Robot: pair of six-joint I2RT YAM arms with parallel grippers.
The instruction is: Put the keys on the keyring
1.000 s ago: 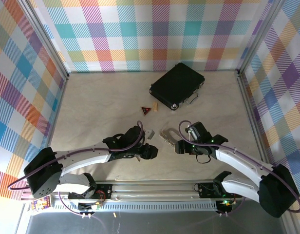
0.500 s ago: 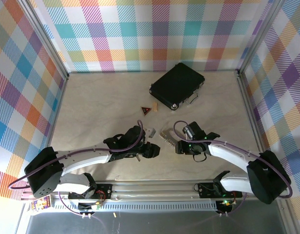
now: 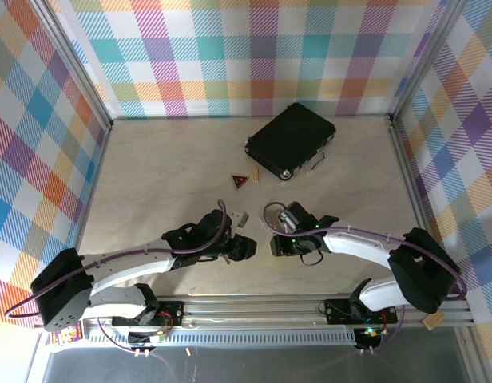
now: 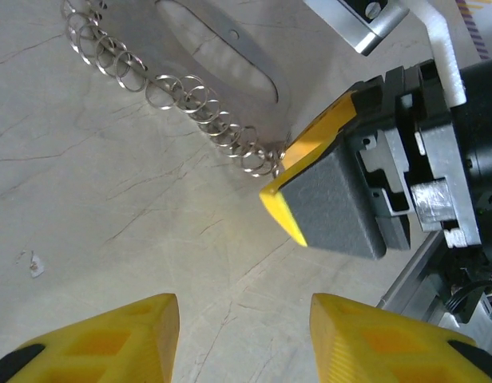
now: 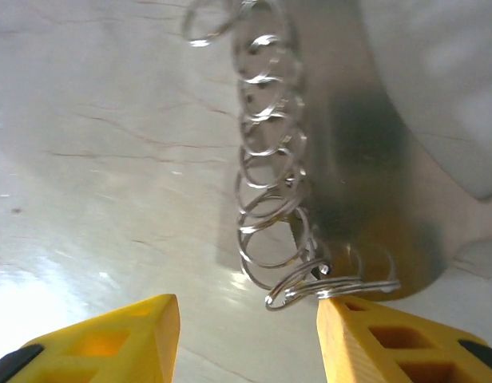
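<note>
The keyring (image 4: 222,56) lies flat on the table, a silvery oval loop with a fine wire coil trailing from it. From the right wrist it appears as a metal plate (image 5: 362,152) with the coil (image 5: 270,167) running down toward the fingers. My right gripper (image 5: 246,311) is open low over the table, and the coil's end loops (image 5: 310,281) lie between the jaws, against the right finger. My left gripper (image 4: 242,311) is open over bare table, close beside the right gripper's grey-padded finger (image 4: 330,199). The keys are out of view.
A black case (image 3: 291,140) with metal latches sits at the back middle. A small red-and-black triangular tag (image 3: 240,180) lies in front of it. The two grippers (image 3: 246,247) (image 3: 275,244) nearly meet at the table's front middle. Plaid walls enclose the table.
My right gripper has moved left over the keyring, toward the left gripper, and its jaws have narrowed. The left gripper has barely moved.
</note>
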